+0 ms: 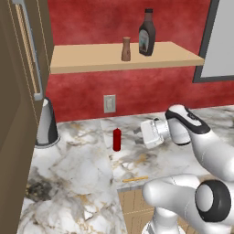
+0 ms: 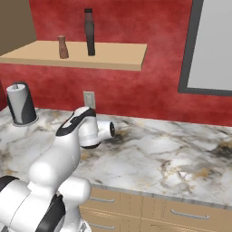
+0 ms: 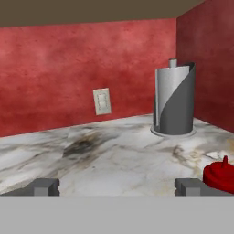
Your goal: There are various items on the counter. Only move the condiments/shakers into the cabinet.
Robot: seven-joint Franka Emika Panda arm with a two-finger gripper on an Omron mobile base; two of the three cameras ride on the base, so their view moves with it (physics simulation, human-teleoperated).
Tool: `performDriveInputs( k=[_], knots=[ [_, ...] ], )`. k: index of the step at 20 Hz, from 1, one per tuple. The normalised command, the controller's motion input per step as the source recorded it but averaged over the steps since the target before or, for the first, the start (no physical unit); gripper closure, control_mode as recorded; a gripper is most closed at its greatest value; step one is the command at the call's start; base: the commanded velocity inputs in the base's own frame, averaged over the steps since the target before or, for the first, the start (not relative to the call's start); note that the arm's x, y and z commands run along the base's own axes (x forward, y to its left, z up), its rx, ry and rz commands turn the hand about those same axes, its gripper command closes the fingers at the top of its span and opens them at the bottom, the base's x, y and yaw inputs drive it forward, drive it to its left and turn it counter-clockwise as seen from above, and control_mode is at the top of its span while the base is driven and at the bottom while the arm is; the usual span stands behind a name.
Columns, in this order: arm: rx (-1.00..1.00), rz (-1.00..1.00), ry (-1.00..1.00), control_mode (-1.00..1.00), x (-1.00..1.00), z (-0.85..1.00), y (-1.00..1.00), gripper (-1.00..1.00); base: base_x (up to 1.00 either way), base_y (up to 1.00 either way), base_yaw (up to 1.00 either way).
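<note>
Marble counter (image 3: 114,160): upright red bottle (image 3: 220,176) is seen lower right, just beside the wide-spread gripper (image 3: 116,187), ungrasped.

White arm (image 1: 201,137) bent low, end effector (image 3: 118,186) wide open.

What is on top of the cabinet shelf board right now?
On the shelf board stand the tan shaker and, beside it, the dark sauce bottle, both upright. Nothing hides its top. The red bottle is on the counter.
</note>
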Motion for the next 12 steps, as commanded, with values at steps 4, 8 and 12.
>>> performDriveInputs(
  k=[4, 8, 12],
  knots=[
    [0.0, -0.05, 0.01, -1.0, 0.18, -0.12, 0.03, -1.0, 0.0, 0.0, 0.0],
    [0.0, -0.04, 0.02, -1.0, 0.13, -0.15, 0.1, -1.0, 0.0, 0.0, 0.0],
    [0.0, -0.04, 0.04, -1.0, 0.14, -0.17, 0.13, -1.0, 0.0, 0.0, 0.0]
  ],
)
